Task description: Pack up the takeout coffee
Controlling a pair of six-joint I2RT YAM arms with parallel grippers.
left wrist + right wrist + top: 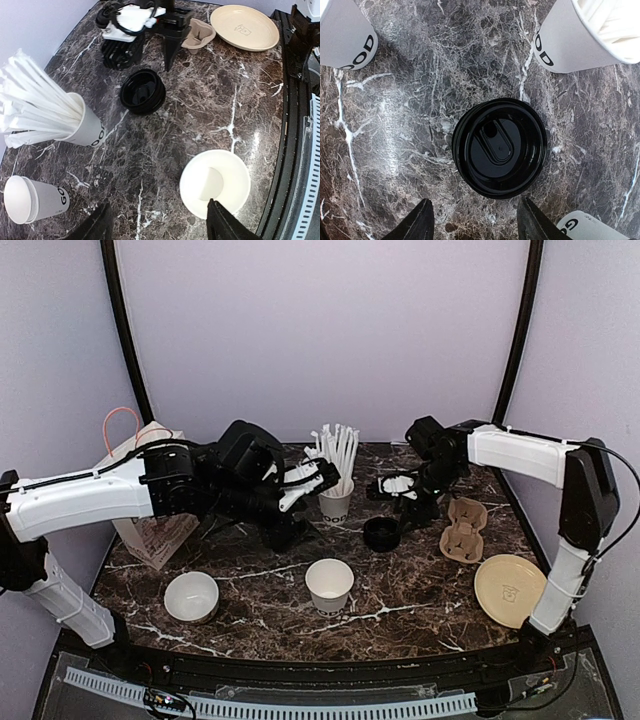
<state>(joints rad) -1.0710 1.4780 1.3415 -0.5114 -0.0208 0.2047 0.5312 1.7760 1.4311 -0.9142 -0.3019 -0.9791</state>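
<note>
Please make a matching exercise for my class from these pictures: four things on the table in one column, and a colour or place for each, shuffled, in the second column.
Column A
1. lid
2. plate
3. straws
4. paper bag

Column B
a. standing bunched in a white cup
b. black, lying flat
c. far left, with looped handles
d. beige, at the near right

Pairs: 1-b, 2-d, 3-a, 4-c

- Robot test booth staged as a coffee counter: plain pale walls and black poles close in one small marble tabletop
- Left arm and right arm bolted at its near edge, a cable loose along the right one
- Takeout props: cup, straws, carrier, paper bag
</note>
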